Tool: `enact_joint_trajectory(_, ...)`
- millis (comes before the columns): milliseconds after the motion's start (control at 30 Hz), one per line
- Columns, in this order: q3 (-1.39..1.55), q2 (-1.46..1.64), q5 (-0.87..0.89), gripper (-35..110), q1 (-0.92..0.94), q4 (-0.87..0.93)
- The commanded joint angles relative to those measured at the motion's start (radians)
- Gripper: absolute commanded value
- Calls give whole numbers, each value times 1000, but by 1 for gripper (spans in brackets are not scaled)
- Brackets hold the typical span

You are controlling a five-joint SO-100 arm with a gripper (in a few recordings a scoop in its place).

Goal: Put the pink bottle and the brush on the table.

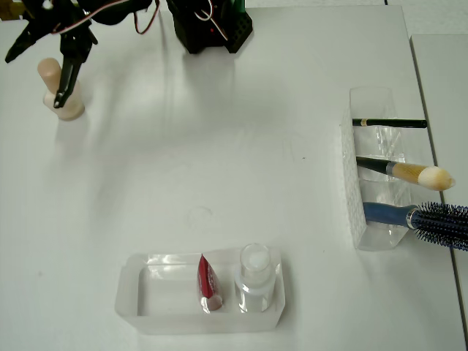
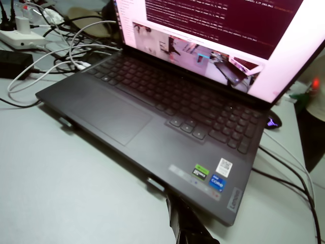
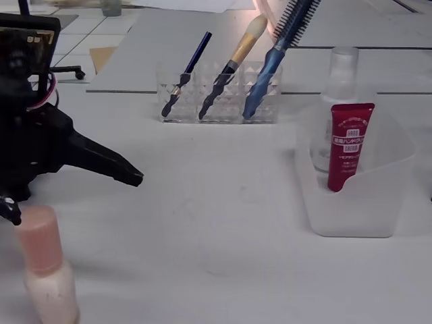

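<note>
**Pink bottle on the table, brush in its holder**

The pink bottle (image 1: 60, 93) stands upright on the white table (image 1: 219, 161), near the top left corner of the overhead view and at the lower left edge of the fixed view (image 3: 44, 270). Its cap points up and its rounded body rests on the tabletop.

The black gripper (image 1: 66, 77) hangs right over the bottle in the overhead view, with one dark finger crossing in front of the cap. The fingers look spread apart rather than pinched on the cap, though whether one touches the bottle cannot be told. In the fixed view one long black finger (image 3: 101, 162) juts out to the right, above and clear of the bottle.

The brush (image 1: 406, 172) leans in the middle slot of a clear holder (image 1: 373, 219) at the right side of the overhead view, cream bristles sticking out past the rim. A thin black pencil (image 1: 391, 123) sits in the slot on one side of it and a blue hairbrush (image 1: 431, 219) on the other.

Near the bottom of the overhead view a clear tray (image 1: 146, 300) holds a red sachet (image 1: 208, 281) and a clear bottle with a white cap (image 1: 256, 278), side by side.

The wrist view looks at a grey laptop (image 2: 152, 117) and cables (image 2: 61, 56).
</note>
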Motion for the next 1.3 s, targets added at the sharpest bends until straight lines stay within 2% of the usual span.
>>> enact_joint_trajectory(0,-101,37,-9,55,-5,94)
enact_joint_trajectory(367,-310,41,-6,57,-40,456)
enact_joint_trajectory(567,-394,54,-6,57,-120,607)
enact_joint_trajectory(767,-506,58,3,56,-238,831)
enact_joint_trajectory(1267,-549,95,20,55,-646,969)
